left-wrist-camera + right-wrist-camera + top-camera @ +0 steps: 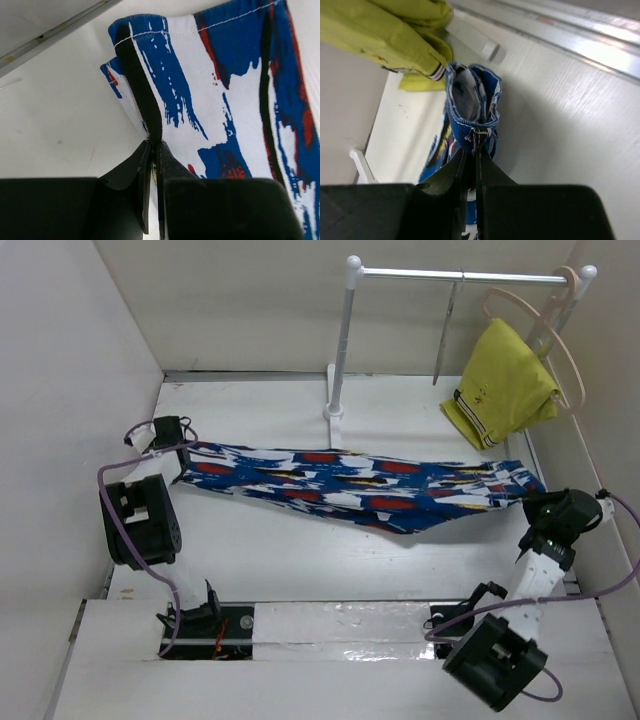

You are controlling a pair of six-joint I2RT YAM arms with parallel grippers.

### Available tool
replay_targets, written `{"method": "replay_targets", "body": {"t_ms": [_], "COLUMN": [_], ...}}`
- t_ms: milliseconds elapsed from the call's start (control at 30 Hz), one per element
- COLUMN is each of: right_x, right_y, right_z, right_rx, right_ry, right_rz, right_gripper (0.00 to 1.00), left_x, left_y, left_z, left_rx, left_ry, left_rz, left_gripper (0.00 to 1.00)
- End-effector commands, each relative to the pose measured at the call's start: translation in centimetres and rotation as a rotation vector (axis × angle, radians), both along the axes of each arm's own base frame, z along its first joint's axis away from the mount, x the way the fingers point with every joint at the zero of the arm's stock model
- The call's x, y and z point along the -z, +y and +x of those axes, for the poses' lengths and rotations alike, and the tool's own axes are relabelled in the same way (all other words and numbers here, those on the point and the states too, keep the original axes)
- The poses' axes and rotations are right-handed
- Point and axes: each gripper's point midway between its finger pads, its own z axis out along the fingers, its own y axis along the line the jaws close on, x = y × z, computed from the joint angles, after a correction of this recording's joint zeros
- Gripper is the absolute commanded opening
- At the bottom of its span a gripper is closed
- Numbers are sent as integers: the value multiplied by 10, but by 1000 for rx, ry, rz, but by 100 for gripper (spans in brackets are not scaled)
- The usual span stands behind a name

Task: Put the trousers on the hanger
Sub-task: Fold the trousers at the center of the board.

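- The trousers, soft printed fabric, form a long rumpled band stretched over the white desk between both arms.
- The left fingers, black and tapered, are pinched on one stitched end.
- The right fingers are clamped on the other, bunched end, near the yellow garment.

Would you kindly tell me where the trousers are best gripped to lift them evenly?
By the stitched edge at each end, coming in from the outer sides. The trousers lie stretched lengthwise, so the left end effector and right end effector pinching those edges spread them flat.
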Motion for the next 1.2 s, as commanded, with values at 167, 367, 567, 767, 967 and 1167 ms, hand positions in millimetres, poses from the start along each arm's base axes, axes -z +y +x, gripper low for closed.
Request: {"method": "replay_targets", "body": {"t_ms": [167,367,567,767,967,1167], "right_x": [-80,-65,-75,-111,-157,-211], "right_y": [-16,5,53,127,177,215], "right_z": [-34,-22,-4,13,13,9], "right_rx": [58,-104,-340,-630,-757,-848], "right_ry": [-67,-57,-144,-238,-298,-432], "right_rz": [-190,-176,-217,-258,-337,-342], "right_gripper": [0,0,0,0,0,0], "left_x": [-48,-102,-151,-140,-83,-38], "left_y": [6,-39,-193,-352,-442,-479], "left_z": [-24,-4,8,-53,-86,-106], "left_rx": [-65,77,555,930,1103,1188], "left_ry": [-138,-347,-567,-649,-494,-392], "left_rz": [9,-52,-248,-485,-423,-383], "left_gripper": [22,27,0,0,0,0]}}
